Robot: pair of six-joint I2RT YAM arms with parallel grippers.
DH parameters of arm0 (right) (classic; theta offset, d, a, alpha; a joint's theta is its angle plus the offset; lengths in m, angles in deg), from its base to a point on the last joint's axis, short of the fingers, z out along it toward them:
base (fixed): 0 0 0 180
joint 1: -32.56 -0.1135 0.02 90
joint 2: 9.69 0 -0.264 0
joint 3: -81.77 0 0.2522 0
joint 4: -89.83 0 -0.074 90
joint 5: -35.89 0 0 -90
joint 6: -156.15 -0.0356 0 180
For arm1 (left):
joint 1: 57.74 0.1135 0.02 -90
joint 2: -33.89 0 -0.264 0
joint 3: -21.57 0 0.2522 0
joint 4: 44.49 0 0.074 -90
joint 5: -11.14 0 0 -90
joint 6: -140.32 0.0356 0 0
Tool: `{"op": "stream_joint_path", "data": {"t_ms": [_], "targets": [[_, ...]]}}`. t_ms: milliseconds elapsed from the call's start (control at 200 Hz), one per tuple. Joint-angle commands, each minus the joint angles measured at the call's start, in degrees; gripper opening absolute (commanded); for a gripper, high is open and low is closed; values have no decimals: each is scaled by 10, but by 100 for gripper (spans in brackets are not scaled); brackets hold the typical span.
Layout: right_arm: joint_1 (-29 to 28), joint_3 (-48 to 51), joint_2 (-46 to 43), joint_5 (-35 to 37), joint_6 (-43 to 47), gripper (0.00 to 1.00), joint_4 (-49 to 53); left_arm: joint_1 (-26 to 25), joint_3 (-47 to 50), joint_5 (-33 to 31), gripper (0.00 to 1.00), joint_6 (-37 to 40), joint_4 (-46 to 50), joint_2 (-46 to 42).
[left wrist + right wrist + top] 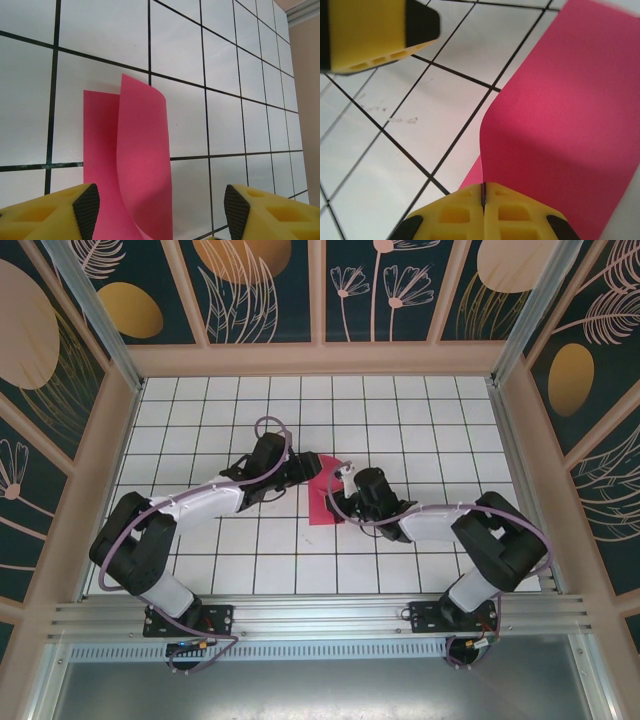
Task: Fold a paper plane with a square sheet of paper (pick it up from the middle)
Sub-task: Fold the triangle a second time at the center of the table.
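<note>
The square sheet of paper [322, 502] is magenta-pink and lies folded over on the white tiles between my two grippers. In the left wrist view one flap of the paper [142, 150] curls up off the layer below. My left gripper [160, 212] is open, its yellow fingers [82, 207] wide apart on either side of the paper's near end. My right gripper [483, 195] is shut on the edge of the raised flap [565, 115]. From above, the left gripper [308, 472] and the right gripper [347, 483] are apart, at the sheet's left and right sides.
The tiled table [200, 420] is boxed in by patterned walls [60, 390] on three sides. An aluminium rail [320, 615] with the arm bases runs along the near edge. A yellow finger of the left gripper [375, 30] shows at the top left of the right wrist view.
</note>
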Motion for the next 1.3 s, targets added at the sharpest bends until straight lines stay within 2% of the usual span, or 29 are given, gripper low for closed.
{"op": "stream_joint_path", "data": {"t_ms": [0, 130, 230, 315, 500, 666, 801, 941, 1081, 1296], "targets": [[42, -10, 31, -152, -112, 4, -45, 2, 14, 25, 65, 24, -35, -2], [84, -12, 67, -224, -166, 4, -80, 2, 9, 52, 60, 19, -52, 19], [95, -17, 90, -259, -185, 5, -90, 2, -11, 63, 57, 23, -47, 37], [115, -17, 99, -271, -191, 4, -97, 3, -40, 76, 55, 30, -37, 62], [118, -23, 105, -287, -178, 4, -87, 3, -128, 99, 44, 32, -16, 149], [116, -17, 95, -297, -160, 4, -90, 3, -178, 126, 41, 18, -18, 210], [114, -10, 81, -287, -126, 5, -76, 2, -195, 130, 41, 11, -19, 236], [112, 0, 73, -283, -104, 6, -81, 2, -214, 163, 40, 8, -18, 263], [111, 3, 65, -257, -95, 8, -75, 2, -209, 165, 37, 14, 1, 281], [107, 0, 50, -213, -87, 17, -26, 2, -183, 155, 35, 34, 22, 288]]}}
